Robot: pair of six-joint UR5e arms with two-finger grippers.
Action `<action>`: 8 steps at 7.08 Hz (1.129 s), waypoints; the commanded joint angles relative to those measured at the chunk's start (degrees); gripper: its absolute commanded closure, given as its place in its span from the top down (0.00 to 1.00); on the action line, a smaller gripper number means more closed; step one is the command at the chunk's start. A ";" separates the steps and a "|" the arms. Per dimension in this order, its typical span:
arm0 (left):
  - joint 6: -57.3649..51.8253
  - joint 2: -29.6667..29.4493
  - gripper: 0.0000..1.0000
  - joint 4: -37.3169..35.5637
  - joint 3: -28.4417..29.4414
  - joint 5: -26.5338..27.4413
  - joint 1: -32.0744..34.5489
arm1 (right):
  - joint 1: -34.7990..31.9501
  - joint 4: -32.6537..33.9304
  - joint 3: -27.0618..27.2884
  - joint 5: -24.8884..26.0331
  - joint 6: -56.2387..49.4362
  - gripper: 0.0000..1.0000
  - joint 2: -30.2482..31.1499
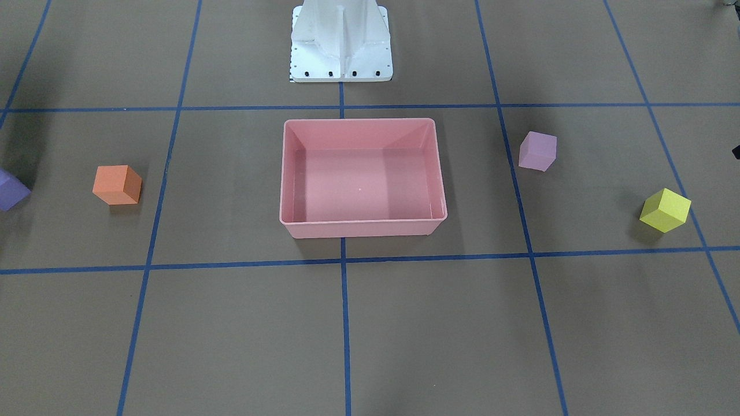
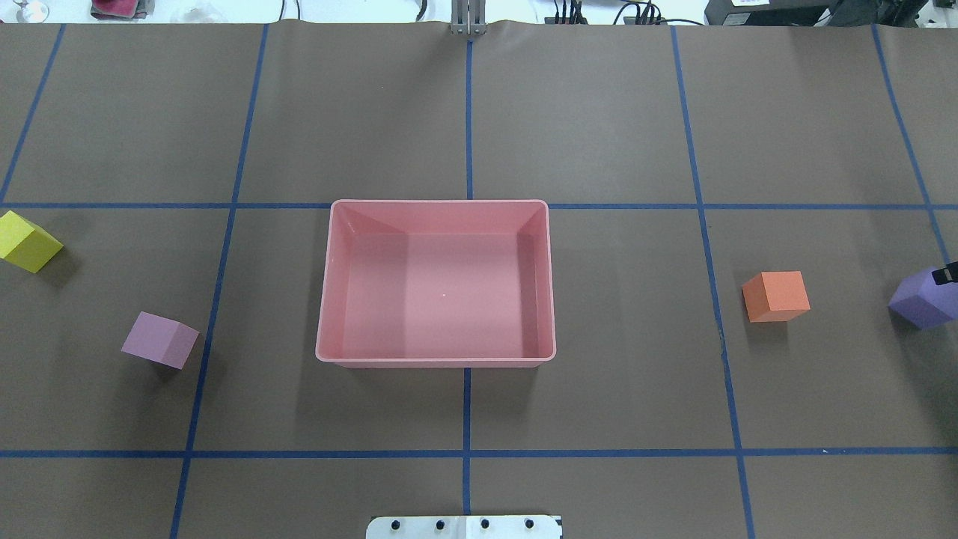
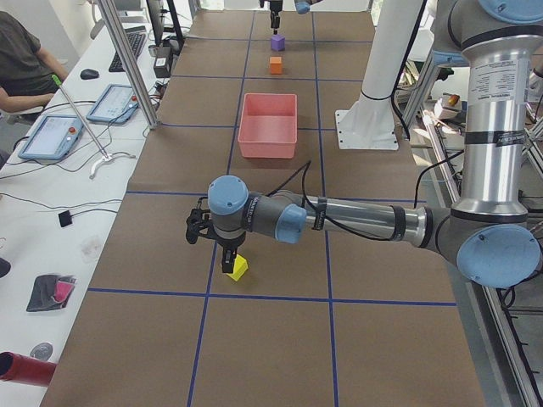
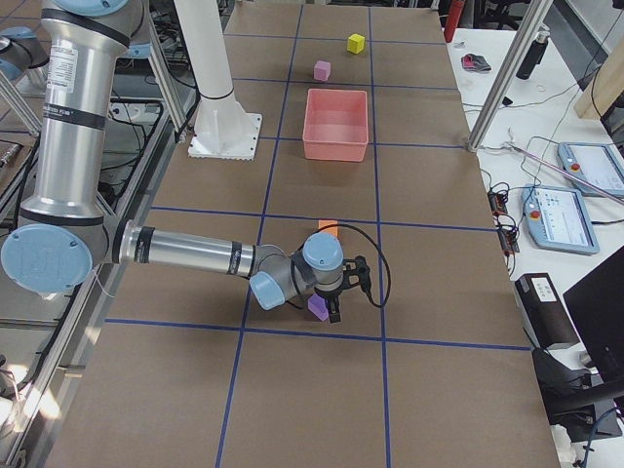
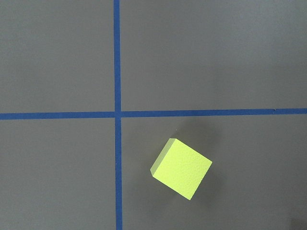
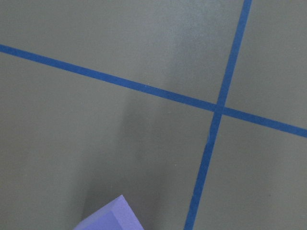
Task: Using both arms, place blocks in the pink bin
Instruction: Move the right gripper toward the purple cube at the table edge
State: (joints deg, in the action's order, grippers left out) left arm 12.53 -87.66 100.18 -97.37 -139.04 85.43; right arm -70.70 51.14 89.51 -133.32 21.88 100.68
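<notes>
The pink bin [image 1: 358, 228] [image 2: 438, 361] stands empty at the table's middle. The orange block [image 2: 776, 296] and dark purple block [image 2: 924, 299] lie on my right side. The pale lilac block [image 2: 160, 339] and yellow block [image 2: 28, 241] lie on my left. My left gripper [image 3: 229, 264] hangs high over the yellow block [image 3: 240, 270], which also shows in the left wrist view [image 5: 182, 167]. My right gripper [image 4: 333, 310] is low beside the purple block [image 4: 316, 308]. Only a black sliver of it shows overhead, and I cannot tell whether either gripper is open.
The white fixed base [image 1: 341, 52] stands behind the bin on the robot's side. Blue tape lines grid the brown table. A side bench with tablets [image 3: 51, 136], metal posts [image 3: 127, 59] and a seated operator [image 3: 21, 64] runs along the far side.
</notes>
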 commanded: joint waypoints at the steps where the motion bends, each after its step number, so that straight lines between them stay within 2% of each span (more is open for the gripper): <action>1: -0.04 0.30 1.00 0.28 0.16 0.09 0.00 | 7.90 -0.52 1.53 1.48 -1.29 0.99 -0.31; 2: -0.05 0.30 1.00 0.28 0.34 0.26 0.00 | 9.60 -0.43 3.11 2.88 -8.89 1.00 -0.22; 3: -0.05 0.30 1.00 0.28 0.60 0.26 0.00 | 8.57 0.18 3.13 3.15 -15.14 1.00 -0.22; 6: -0.05 0.30 1.00 0.28 1.30 0.09 0.00 | 7.59 1.06 3.22 3.76 -22.92 1.00 -0.57; 8: -0.05 0.30 1.00 0.36 1.22 0.09 0.00 | 8.91 1.15 3.30 6.83 -24.60 1.00 -0.66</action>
State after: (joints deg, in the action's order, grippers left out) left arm 12.48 -87.35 100.48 -96.20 -138.95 85.43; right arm -62.42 52.19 92.76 -128.11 -1.48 100.08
